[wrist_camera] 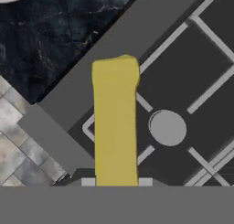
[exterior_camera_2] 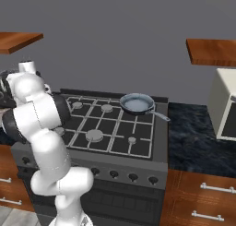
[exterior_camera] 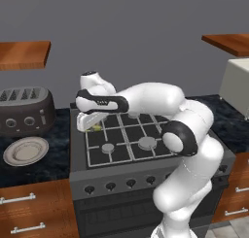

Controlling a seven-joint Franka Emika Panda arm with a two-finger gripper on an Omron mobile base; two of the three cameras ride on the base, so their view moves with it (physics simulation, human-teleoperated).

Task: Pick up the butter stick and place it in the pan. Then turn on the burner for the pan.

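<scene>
The butter stick (wrist_camera: 115, 127) is held between the closed jaws of the gripper (wrist_camera: 115, 182); in the hand view it is seen as a long pale yellow bar rising from between the finger tips, above the left edge of the stove (wrist_camera: 114, 49). Beneath it, the grey grate bars and a round burner cap (wrist_camera: 167, 128) are visible, with the dark marbled counter (wrist_camera: 50, 31) beyond the stove's edge and a tiled floor (wrist_camera: 23, 145) lower down. In the left base view the gripper (exterior_camera: 91, 124) is positioned over the stove's rear left corner, and a trace of yellow (exterior_camera: 96, 127) is seen at its tip. A cream plate (exterior_camera: 26, 150) is set on the counter to the left of the stove, in front of a dark toaster (exterior_camera: 24, 110). In the right base view the pan (exterior_camera_2: 137, 103) is seen on the rear right burner, its handle pointing right, well apart from the gripper. Control knobs (exterior_camera_2: 114, 175) are lined along the stove's front.
</scene>
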